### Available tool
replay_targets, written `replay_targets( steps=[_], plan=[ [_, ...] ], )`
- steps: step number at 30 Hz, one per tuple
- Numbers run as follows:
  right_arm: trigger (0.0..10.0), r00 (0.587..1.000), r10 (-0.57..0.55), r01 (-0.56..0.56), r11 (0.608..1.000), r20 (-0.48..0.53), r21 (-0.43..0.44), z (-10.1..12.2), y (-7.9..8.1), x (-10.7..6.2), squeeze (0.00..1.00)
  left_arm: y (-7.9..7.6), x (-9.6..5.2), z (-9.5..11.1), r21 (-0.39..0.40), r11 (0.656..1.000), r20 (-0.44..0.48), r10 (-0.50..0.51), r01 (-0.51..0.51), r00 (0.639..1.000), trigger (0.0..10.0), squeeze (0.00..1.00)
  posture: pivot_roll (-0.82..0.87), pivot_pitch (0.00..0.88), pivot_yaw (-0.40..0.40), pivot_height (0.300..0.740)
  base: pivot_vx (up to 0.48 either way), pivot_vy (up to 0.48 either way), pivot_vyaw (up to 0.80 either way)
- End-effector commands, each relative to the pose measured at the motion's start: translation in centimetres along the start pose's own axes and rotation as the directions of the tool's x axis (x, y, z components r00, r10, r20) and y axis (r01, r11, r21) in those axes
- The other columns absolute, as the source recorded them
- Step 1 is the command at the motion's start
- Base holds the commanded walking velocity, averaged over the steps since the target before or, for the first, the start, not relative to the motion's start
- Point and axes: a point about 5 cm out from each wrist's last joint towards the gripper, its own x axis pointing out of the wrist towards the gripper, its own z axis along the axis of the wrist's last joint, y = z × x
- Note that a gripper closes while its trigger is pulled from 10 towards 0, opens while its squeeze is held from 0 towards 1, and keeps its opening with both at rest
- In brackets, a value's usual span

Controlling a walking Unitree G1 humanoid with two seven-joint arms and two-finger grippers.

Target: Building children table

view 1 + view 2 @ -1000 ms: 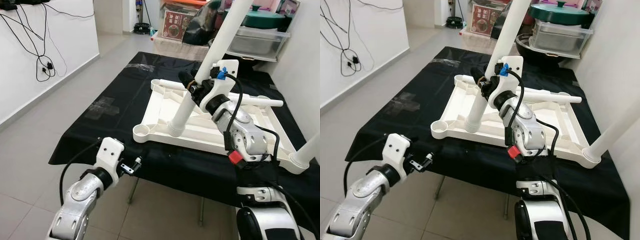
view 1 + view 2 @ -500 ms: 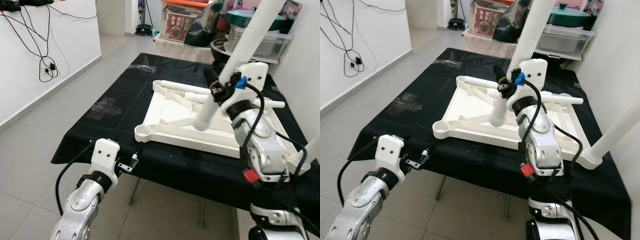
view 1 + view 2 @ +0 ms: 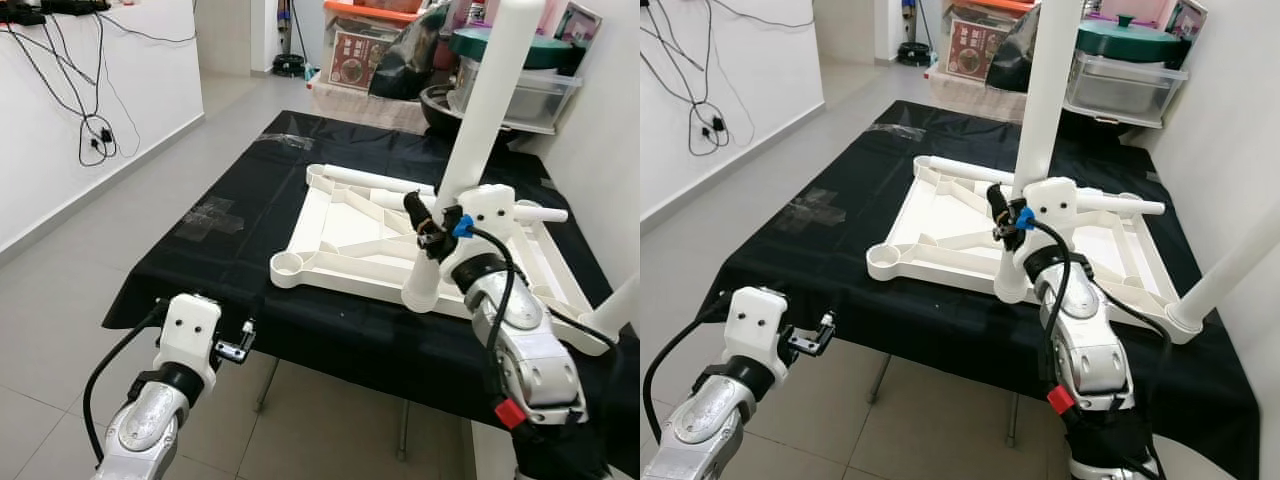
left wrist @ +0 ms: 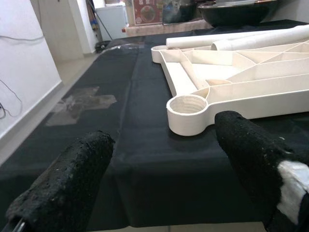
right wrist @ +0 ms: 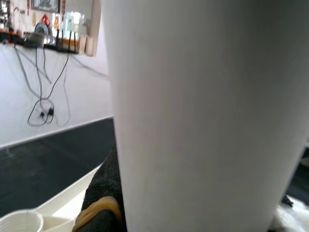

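Since a second ago your right gripper (image 3: 432, 228) has carried the white table leg (image 3: 1038, 140) from over the middle of the upturned white tabletop frame (image 3: 345, 235) to its near edge, and the leg now stands nearly upright, its ribbed lower end just below the claw, over the frame's near rail. The fingers are clamped around the leg. Your left gripper (image 4: 159, 169) hangs low at the edge of the black-covered table (image 3: 215, 255), fingers spread apart, with the frame's threaded corner socket (image 4: 187, 113) just ahead of it.

A thick white table leg (image 5: 203, 111) stands very close, one black finger (image 5: 104, 193) touching its side; cables (image 5: 46, 92) hang on the wall behind.
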Motion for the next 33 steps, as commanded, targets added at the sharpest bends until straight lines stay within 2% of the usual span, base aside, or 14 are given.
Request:
replay_targets(
  steps=[1, 3, 5, 7, 9, 12, 14, 18, 22, 33],
  plan=[
    [10.0, 1.000, -0.021, 0.021, 1.000, 0.007, 0.014, 0.1, -0.5, -0.3, 0.00, 0.0, 0.0, 0.0, 0.015, 1.000, -0.006, -0.002, 0.002, 1.000, 10.0, 0.00, 0.06, 0.000, -0.120, 0.740, 0.000, 0.000, 0.00],
    [10.0, 0.994, -0.107, 0.106, 0.994, 0.031, 0.031, 0.4, -1.1, -1.0, 0.00, -0.1, -0.1, 0.0, 0.020, 1.000, -0.011, 0.000, 0.001, 1.000, 10.0, 0.00, 0.05, 0.000, -0.124, 0.740, 0.000, 0.000, 0.00],
    [10.0, 0.994, -0.107, 0.106, 0.994, 0.031, 0.031, 0.4, -1.1, -1.0, 0.00, -0.1, -0.1, 0.0, 0.020, 1.000, -0.011, 0.000, 0.001, 1.000, 10.0, 0.00, 0.05, 0.000, -0.124, 0.740, 0.000, 0.000, 0.00],
    [10.0, 0.966, -0.248, 0.245, 0.968, 0.077, 0.051, 0.8, -2.0, -2.1, 0.00, -0.1, -0.3, 0.0, 0.020, 1.000, -0.015, 0.013, -0.012, 1.000, 10.0, 0.00, 0.05, 0.000, -0.125, 0.740, 0.000, 0.000, 0.00],
    [10.0, 0.948, -0.303, 0.297, 0.952, 0.095, 0.072, 0.8, -1.8, -3.2, 0.00, -0.2, -0.2, 0.0, 0.013, 1.000, -0.013, 0.023, -0.022, 1.000, 10.0, 0.00, 0.05, 0.000, -0.126, 0.740, 0.000, 0.000, 0.00],
    [10.0, 0.954, -0.281, 0.276, 0.960, 0.109, 0.054, 0.7, -1.0, -4.1, 0.00, -0.4, 0.0, 0.1, 0.008, 1.000, -0.010, 0.024, -0.024, 1.000, 10.0, 0.00, 0.04, 0.000, -0.124, 0.740, 0.000, 0.000, 0.00],
    [10.0, 0.954, -0.281, 0.276, 0.960, 0.109, 0.054, 0.7, -1.0, -4.1, 0.00, -0.4, 0.0, 0.1, 0.008, 1.000, -0.010, 0.024, -0.024, 1.000, 10.0, 0.00, 0.04, 0.000, -0.124, 0.740, 0.000, 0.000, 0.00],
    [10.0, 0.986, -0.122, 0.128, 0.991, 0.115, -0.047, -0.1, 1.1, -5.4, 0.00, -0.9, 0.0, -0.1, 0.035, 0.999, -0.012, 0.008, -0.007, 1.000, 10.0, 0.00, 0.04, 0.000, -0.121, 0.740, 0.000, 0.000, 0.00],
    [10.0, 0.991, -0.070, 0.082, 0.991, 0.111, -0.107, -0.7, 1.5, -5.5, 0.00, -1.0, -0.3, -0.1, 0.064, 0.998, -0.015, -0.002, 0.003, 1.000, 10.0, 0.00, 0.05, 0.000, -0.126, 0.740, 0.000, 0.000, 0.00],
    [10.0, 0.990, -0.068, 0.086, 0.986, 0.122, -0.143, -1.3, 1.6, -5.5, 0.00, -0.4, -1.0, 0.0, 0.059, 0.998, -0.014, 0.004, -0.003, 1.000, 10.0, 0.00, 0.05, 0.000, -0.129, 0.740, 0.000, 0.000, 0.00]
  ],
)
